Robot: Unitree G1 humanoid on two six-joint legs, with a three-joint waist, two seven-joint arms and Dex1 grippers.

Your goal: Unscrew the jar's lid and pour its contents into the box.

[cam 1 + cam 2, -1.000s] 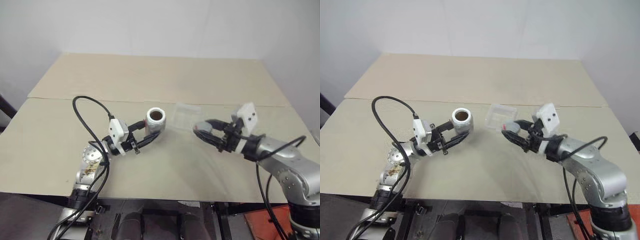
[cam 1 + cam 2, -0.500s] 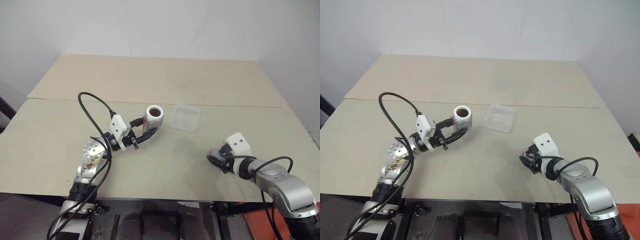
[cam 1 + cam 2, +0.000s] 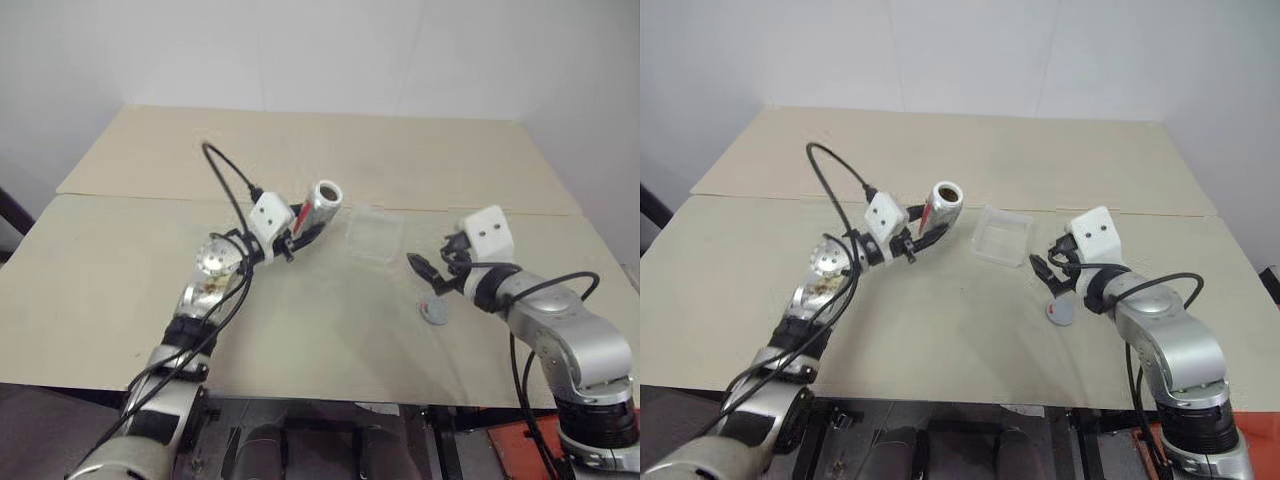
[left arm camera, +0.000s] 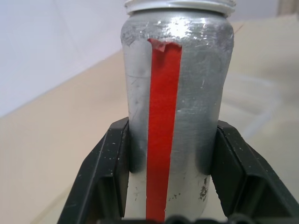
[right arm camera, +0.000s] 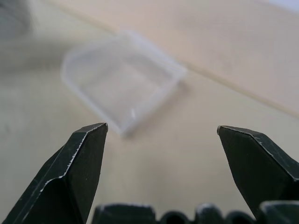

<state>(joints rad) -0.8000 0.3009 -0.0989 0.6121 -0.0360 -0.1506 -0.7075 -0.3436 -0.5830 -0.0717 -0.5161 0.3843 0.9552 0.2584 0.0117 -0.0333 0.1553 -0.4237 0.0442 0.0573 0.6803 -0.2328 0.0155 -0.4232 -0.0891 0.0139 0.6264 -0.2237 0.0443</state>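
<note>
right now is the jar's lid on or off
Off. The jar, clamped in the left gripper, shows an open mouth, and the lid lies flat on the table below the open right gripper.

silver jar (image 4: pixel 187 84) red stripe, grey lid (image 3: pixel 434 312)

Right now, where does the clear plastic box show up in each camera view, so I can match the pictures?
Left eye view: the box sits on the table, right of the tilted jar.
Right eye view: the box lies between the jar and the right end effector.
Left wrist view: only a faint clear edge beside the jar; cannot tell.
Right wrist view: the box lies beyond the open fingers.
Shared landmark: the jar in the left gripper.
</note>
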